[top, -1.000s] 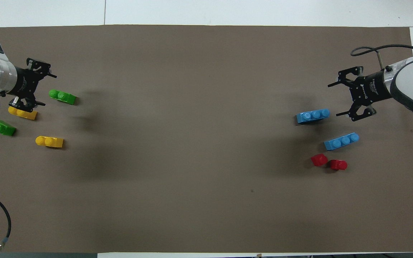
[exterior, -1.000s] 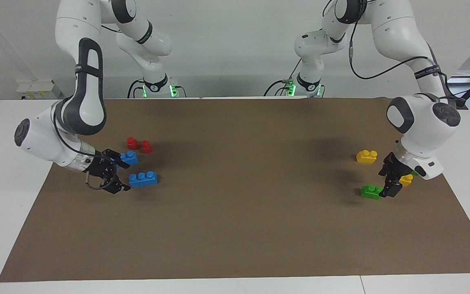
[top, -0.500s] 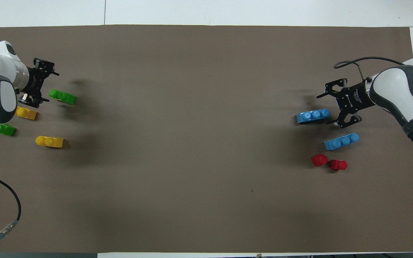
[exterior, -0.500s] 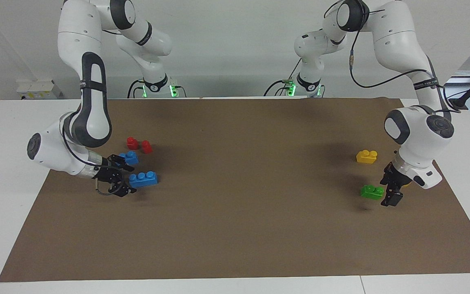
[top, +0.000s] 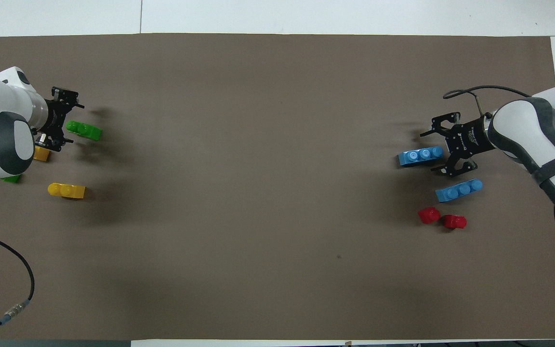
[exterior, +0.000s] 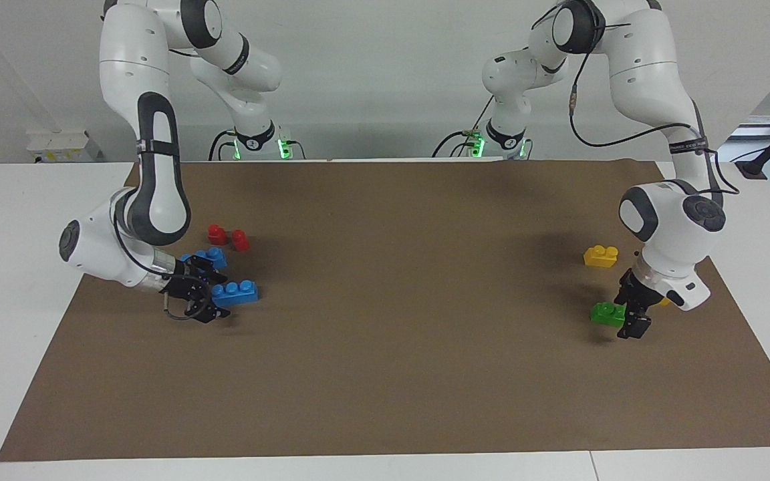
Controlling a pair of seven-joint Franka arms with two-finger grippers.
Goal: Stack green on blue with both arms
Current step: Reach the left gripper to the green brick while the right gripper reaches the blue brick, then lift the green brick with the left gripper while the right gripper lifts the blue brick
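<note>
A green brick (exterior: 607, 313) (top: 84, 130) lies on the brown mat at the left arm's end. My left gripper (exterior: 629, 312) (top: 70, 122) is low and open, beside the brick's end, its fingers on either side of that end. A second green brick (top: 11, 179) is mostly hidden under the left arm. A blue brick (exterior: 236, 292) (top: 420, 156) lies at the right arm's end. My right gripper (exterior: 213, 294) (top: 435, 150) is low and open at this brick's end. A second blue brick (exterior: 208, 256) (top: 459, 190) lies nearer to the robots.
Two small red pieces (exterior: 216, 234) (top: 429, 215) lie nearer to the robots than the blue bricks. One yellow brick (exterior: 601, 256) (top: 66, 190) lies nearer to the robots than the green one; another (top: 41, 153) is partly under the left arm. The left arm's cable (top: 17, 289) hangs above the mat's corner.
Both grippers have come lower and moved in toward their bricks: the right one to the blue brick's end, the left one to the green brick's end. No brick has moved.
</note>
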